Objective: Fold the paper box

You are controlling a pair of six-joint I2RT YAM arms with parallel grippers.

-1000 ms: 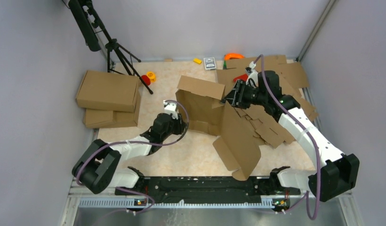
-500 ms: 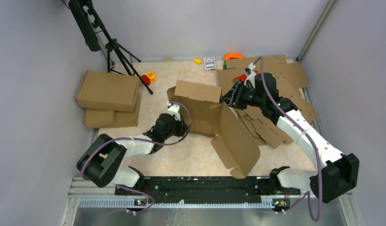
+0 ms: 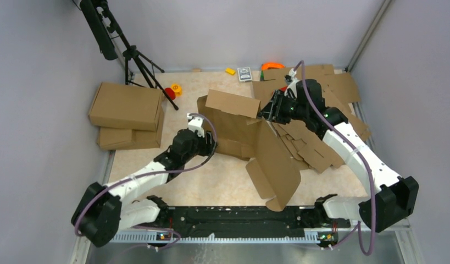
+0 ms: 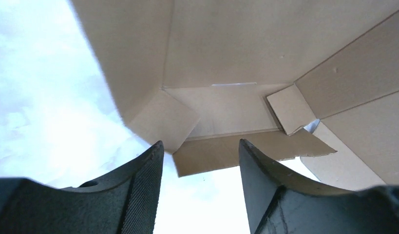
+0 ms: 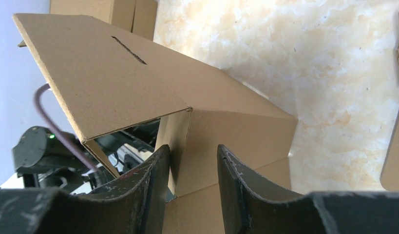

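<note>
Box (image 3: pixel 232 122) is half-formed and tipped up mid-worktop (image 3: pixel 206 184), with the big lid flap sloping toward the arm bases. Looks like the wall-folding step to me. My right tool (image 5: pixel 191 152) is part open around a corner at the box's right. The left tool (image 4: pixel 199 148) is spread and empty, just short of the open inside. Next I reckon the left has to press those loose inner flaps flat.

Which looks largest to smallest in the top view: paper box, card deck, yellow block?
1. paper box
2. card deck
3. yellow block
Deck and block lie similarly far back, so their order is safe.
</note>
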